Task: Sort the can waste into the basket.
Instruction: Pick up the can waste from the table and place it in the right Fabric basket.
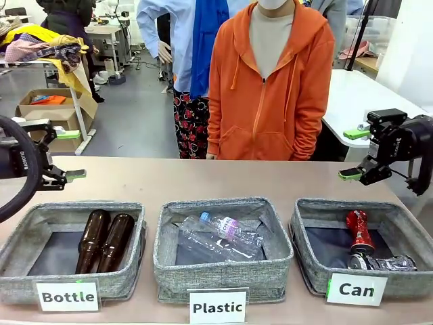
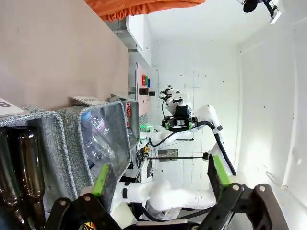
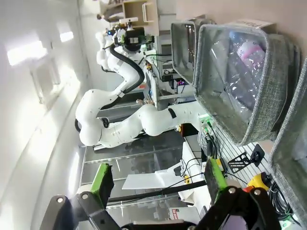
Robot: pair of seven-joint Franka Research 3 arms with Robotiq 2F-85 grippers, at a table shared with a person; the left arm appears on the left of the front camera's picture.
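Observation:
The grey woven basket point(image 1: 306, 233) labelled "Can" stands at the front right of the table. Inside it lie a crushed red can point(image 1: 358, 230) and, nearer the label, a dented silver and black can point(image 1: 383, 263). My right gripper point(image 1: 353, 154) hangs open above the table just behind this basket, holding nothing. At the far left, my left gripper point(image 1: 65, 154) is also open and empty, above the table behind the "Bottle" bin. In the wrist views the left gripper point(image 2: 160, 176) and the right gripper point(image 3: 158, 177) each show spread green pads with nothing between them.
A "Bottle" bin point(image 1: 20, 233) at front left holds two brown glass bottles point(image 1: 103, 240). The middle "Plastic" bin point(image 1: 223, 274) holds clear plastic bottles point(image 1: 223, 233). A person in an orange hoodie point(image 1: 270, 81) stands at the far edge. Bare tabletop lies behind the bins.

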